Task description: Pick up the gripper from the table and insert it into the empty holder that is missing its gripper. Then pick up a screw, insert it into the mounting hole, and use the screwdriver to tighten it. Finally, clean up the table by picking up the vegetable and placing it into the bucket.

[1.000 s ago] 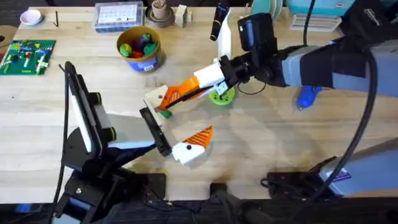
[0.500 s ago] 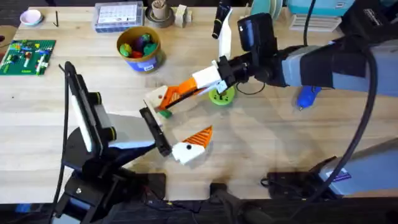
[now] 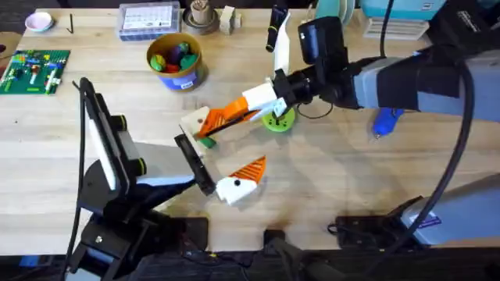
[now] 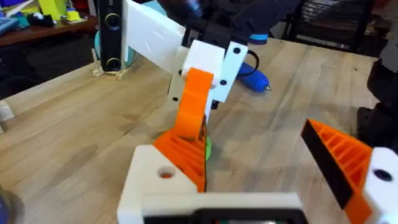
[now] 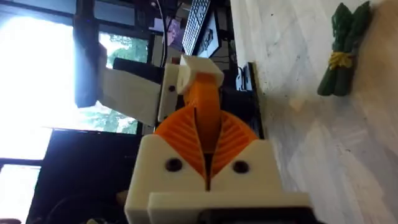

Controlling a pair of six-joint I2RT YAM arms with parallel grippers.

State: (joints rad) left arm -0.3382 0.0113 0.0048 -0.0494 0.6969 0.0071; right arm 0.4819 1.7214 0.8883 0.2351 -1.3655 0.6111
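Orange wedge of ribbed plastic, the loose gripper piece (image 4: 194,106), is off the pale wooden table (image 3: 351,179). It is clamped between the white finger blocks of the right gripper (image 3: 238,115), whose ribbed orange pads close on its ribbed sides. The wedge's lower end meets the white moulded holder block (image 4: 149,180), which has a round mounting hole on its face. That block sits on one side of the left gripper (image 3: 226,152), whose two fingers stand wide apart.

I judge insertion to be the step in hand. Whether the orange wedge is fully seated I cannot tell. The next move calls for a straight push along the holder's slot, then release without dragging the piece back out.

The round bucket (image 3: 176,61), yellow-rimmed and blue below, stands well apart behind, with toy pieces inside. The blue pen-shaped screwdriver (image 3: 386,121) lies untouched to the right. The small green ridged toy vegetable (image 5: 342,50) lies on the table just beside the holder.
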